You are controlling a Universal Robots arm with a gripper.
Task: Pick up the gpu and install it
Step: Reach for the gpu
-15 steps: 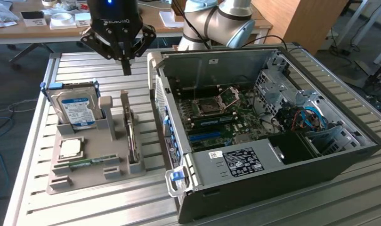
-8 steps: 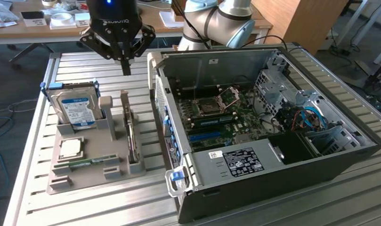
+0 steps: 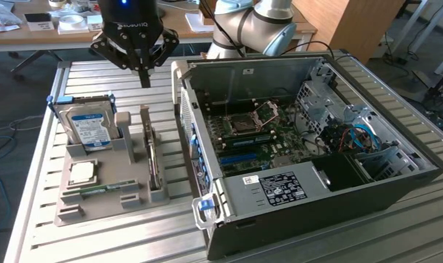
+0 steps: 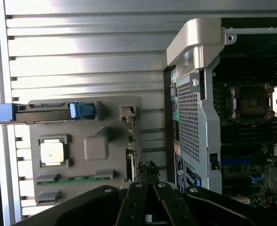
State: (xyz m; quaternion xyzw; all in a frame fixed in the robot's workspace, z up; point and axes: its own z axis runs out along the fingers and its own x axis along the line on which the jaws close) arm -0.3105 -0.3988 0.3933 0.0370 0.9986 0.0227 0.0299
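Observation:
The gpu (image 3: 153, 153) stands on edge in a slot of the grey parts holder (image 3: 97, 211), a thin card with its green board seen edge-on. In the wrist view the gpu (image 4: 130, 153) is a narrow strip along the holder's side nearest the computer case. My gripper (image 3: 144, 81) hangs above the table beyond the far end of the holder, clear of the card, fingers shut together with nothing between them. Its black linkages (image 4: 146, 193) meet in the wrist view just over the card's end.
The holder also carries a silver hard drive with a blue-white label (image 3: 90, 127), a square processor (image 3: 82, 173) and a green memory stick (image 3: 104, 189). An open computer case (image 3: 301, 181) lies to the exterior view's right, its motherboard (image 3: 254, 137) exposed. The table top is ribbed metal (image 3: 97, 76).

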